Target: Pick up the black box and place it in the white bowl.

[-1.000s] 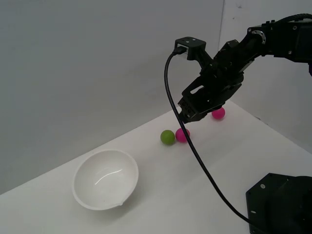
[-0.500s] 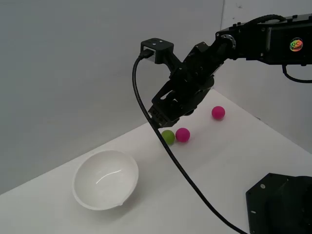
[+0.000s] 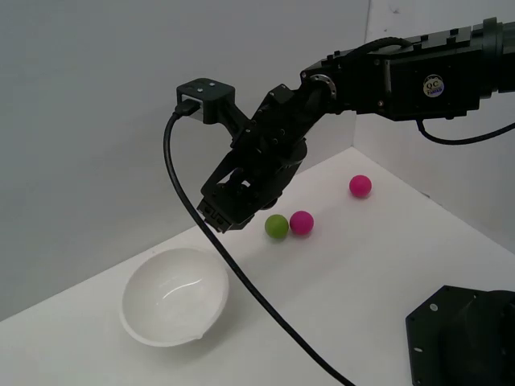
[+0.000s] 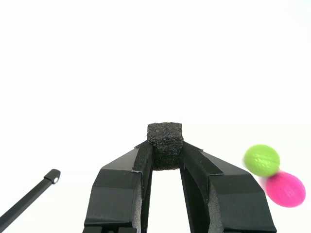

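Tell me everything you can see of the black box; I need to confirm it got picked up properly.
The black box is a small matte cube with a rough, grainy, foam-like surface and slightly rounded edges. It sits upright, clamped between the two black fingers of the pincer, which press its opposite sides near their tips; its far end juts beyond them. Nothing else touches it. In the exterior view the arm hides it.

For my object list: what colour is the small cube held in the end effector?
Matte black, with a rough grainy surface. The cube shows best in the wrist view.
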